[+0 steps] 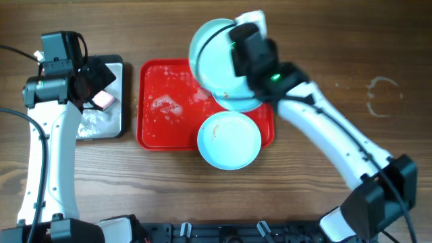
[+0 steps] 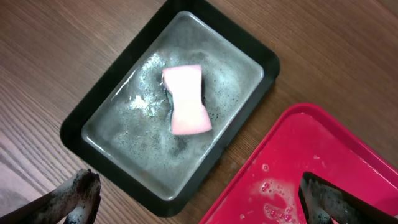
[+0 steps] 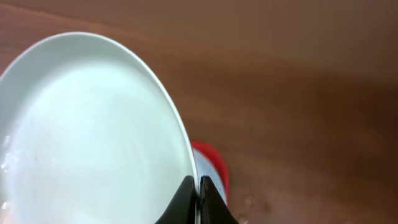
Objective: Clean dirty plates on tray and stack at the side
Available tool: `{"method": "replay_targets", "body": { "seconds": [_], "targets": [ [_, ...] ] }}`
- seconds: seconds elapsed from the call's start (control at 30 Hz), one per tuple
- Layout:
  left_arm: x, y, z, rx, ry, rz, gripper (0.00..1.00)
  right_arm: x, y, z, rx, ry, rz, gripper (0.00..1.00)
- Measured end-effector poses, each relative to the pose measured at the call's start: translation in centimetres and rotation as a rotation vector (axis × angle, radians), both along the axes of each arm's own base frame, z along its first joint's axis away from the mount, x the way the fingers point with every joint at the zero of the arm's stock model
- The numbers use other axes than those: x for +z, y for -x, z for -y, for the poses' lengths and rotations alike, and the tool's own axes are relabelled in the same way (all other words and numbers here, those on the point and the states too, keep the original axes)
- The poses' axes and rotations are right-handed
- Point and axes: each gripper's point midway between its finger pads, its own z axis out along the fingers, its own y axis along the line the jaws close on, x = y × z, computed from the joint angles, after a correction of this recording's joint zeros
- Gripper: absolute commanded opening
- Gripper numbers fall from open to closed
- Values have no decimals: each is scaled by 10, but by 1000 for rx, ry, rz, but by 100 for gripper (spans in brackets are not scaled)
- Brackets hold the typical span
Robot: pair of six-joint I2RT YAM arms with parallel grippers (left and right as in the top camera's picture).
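overhead and wrist views of a two-arm robot at a wooden table [image 1: 337, 54]. the right gripper [image 3: 198, 193] is clenched on the thin rim of a pale blue plate [image 3: 87, 137], its fingers pinched together with the edge between them. this plate is lifted and tilted over the far edge of the red tray [image 1: 158, 131]. the tray surface is wet, with soapy bubbles. a second plate [image 1: 229, 140], marked with small brown specks, sits at the tray's near right corner. a third plate [image 1: 237, 102] lies partly hidden beneath the right arm. at the left, the left gripper [image 2: 199, 202] hangs released and empty above a black-rimmed metal pan [image 2: 124, 143], where a pink sponge [image 2: 186, 99] rests in shallow water.

likely risks: the lifted plate is held only at one point on its edge, and it looks wet, so it could slip or swing out of the pinch and drop onto the plate below, chipping both. the sponge is not yet picked up, so the tilted plate has nothing bracing it.
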Motion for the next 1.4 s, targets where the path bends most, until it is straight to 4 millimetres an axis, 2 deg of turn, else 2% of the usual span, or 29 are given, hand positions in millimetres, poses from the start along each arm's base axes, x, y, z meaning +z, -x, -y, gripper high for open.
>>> {"method": "replay_targets", "body": {
  "seconds": [0.17, 0.27, 0.33, 0.37, 0.4, 0.43, 0.53, 0.6, 0.73, 0.83, 0.93, 0.97, 1.07, 1.1, 1.27, 1.37, 1.4],
  "targets": [
    [0, 0, 0, 0, 0, 0, 100, -26, -7, 61, -67, -262, -200, 4],
    [0, 0, 0, 0, 0, 0, 100, -36, -8, 130, -212, -366, -266, 4],
    [0, 0, 0, 0, 0, 0, 100, -41, -3, 174, -327, -406, -295, 4],
    [0, 0, 0, 0, 0, 0, 100, -45, 3, 203, -414, -430, -305, 4],
    [0, 0, 0, 0, 0, 0, 100, -48, 6, 212, -458, -444, -315, 4],
    [0, 0, 0, 0, 0, 0, 100, -51, 13, 257, -578, -471, -296, 4],
    [0, 0, 0, 0, 0, 0, 100, -79, 41, 318, -787, -522, -300, 4],
    [0, 0, 0, 0, 0, 0, 100, -107, 72, 360, -951, -546, -310, 4],
    [0, 0, 0, 0, 0, 0, 100, -143, 109, 409, -1138, -583, -258, 4],
    [0, 0, 0, 0, 0, 0, 100, -152, 116, 425, -1184, -582, -201, 4],
    [0, 0, 0, 0, 0, 0, 100, -159, 119, 425, -1202, -579, -192, 4],
    [0, 0, 0, 0, 0, 0, 100, -162, 122, 424, -1207, -576, -201, 8],
    [0, 0, 0, 0, 0, 0, 100, -164, 124, 424, -1212, -568, -206, 39],
    [0, 0, 0, 0, 0, 0, 100, -164, 124, 424, -1209, -565, -206, 43],
    [0, 0, 0, 0, 0, 0, 100, -164, 122, 422, -1194, -574, -210, 47],
    [0, 0, 0, 0, 0, 0, 100, -159, 115, 402, -1091, -630, -250, 53],
    [0, 0, 0, 0, 0, 0, 100, -148, 112, 392, -1044, -636, -258, 55]
  ]
}}
